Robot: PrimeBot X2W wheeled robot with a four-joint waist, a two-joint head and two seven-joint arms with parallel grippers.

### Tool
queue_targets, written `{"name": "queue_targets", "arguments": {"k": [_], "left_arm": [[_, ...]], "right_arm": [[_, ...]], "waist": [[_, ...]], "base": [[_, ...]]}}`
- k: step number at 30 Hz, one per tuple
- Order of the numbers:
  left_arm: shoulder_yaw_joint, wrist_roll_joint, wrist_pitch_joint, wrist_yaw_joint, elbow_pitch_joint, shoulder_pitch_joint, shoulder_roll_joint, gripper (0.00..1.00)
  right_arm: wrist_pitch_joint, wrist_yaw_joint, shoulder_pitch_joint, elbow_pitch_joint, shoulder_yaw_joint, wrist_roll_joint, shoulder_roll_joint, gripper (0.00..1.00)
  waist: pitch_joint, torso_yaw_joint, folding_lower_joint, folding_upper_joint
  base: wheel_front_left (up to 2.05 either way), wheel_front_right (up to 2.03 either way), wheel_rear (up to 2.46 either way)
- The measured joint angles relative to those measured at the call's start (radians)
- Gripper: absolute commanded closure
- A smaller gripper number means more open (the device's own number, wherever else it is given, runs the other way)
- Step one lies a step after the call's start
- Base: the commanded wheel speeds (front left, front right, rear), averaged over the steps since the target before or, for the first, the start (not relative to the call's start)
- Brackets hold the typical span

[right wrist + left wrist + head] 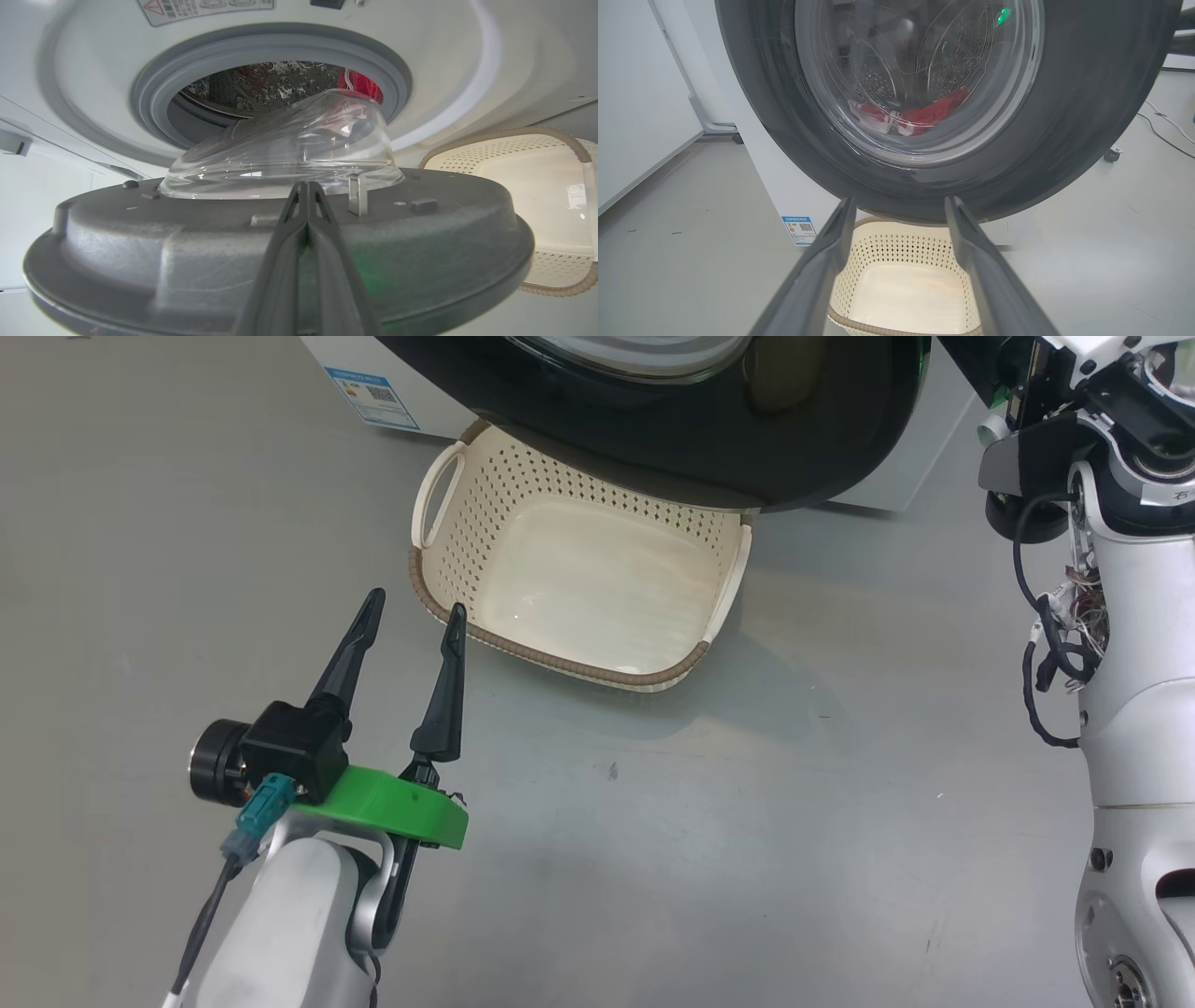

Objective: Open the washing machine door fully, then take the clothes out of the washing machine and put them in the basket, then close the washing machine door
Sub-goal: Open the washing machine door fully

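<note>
Currently the left gripper (416, 601) hangs released over the grey floor (700, 849), its two dark fingers spread wide and holding nothing. It sits on the near-left side of the basket (485, 513) and points towards it. The basket stands empty on the floor, and its far end is tucked under the washing machine door (747, 439). The door's glossy black rim overhangs the basket from the far side.

Seen from the left wrist, the clothes (924, 114) show red and white through the door's window, low in the drum of the washing machine (784, 186). A blue label sticker (373, 397) marks the machine's lower left corner.

Seen from the right wrist, the right gripper (306, 186) is clenched, fingertips pressed together with nothing visible between them. It is right at the door's grey inner face, just beside the glass bowl (289, 149). Whether the tips touch the door cannot be told. The door stands apart from the grey gasket (154, 93), and beyond it the steel drum (261, 84) is exposed with red cloth inside. The pale right arm (1134, 616) rises along the right edge.
</note>
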Motion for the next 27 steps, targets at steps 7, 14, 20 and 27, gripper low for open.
{"name": "queue_targets", "arguments": {"k": [7, 14, 20, 27], "left_arm": [[0.0, 0.0, 0.0, 0.0, 0.012, -0.005, 0.0, 0.0], [-0.005, 0.0, 0.0, 0.001, 0.023, -0.005, 0.0, 0.0], [-0.009, 0.0, 0.0, 0.001, 0.032, -0.004, 0.0, 0.0], [-0.015, 0.002, 0.0, 0.003, 0.046, 0.001, 0.0, 0.0]], "right_arm": [[0.072, -0.008, -0.005, 0.045, -0.003, 0.059, -0.003, 1.0], [0.128, -0.008, 0.012, 0.089, 0.016, 0.078, -0.002, 1.0], [0.157, -0.008, 0.039, 0.115, 0.026, 0.093, 0.007, 1.0], [0.19, -0.008, 0.083, 0.133, 0.035, 0.134, 0.011, 1.0]], "waist": [[-0.011, -0.002, 0.0, 0.0], [-0.042, -0.001, 0.0, 0.0], [-0.07, -0.002, 0.0, 0.0], [-0.114, -0.004, 0.0, 0.0]], "base": [[0.0, 0.0, 0.0], [0.0, 0.0, 0.0], [0.0, 0.0, 0.0], [0.0, 0.0, 0.0]]}}
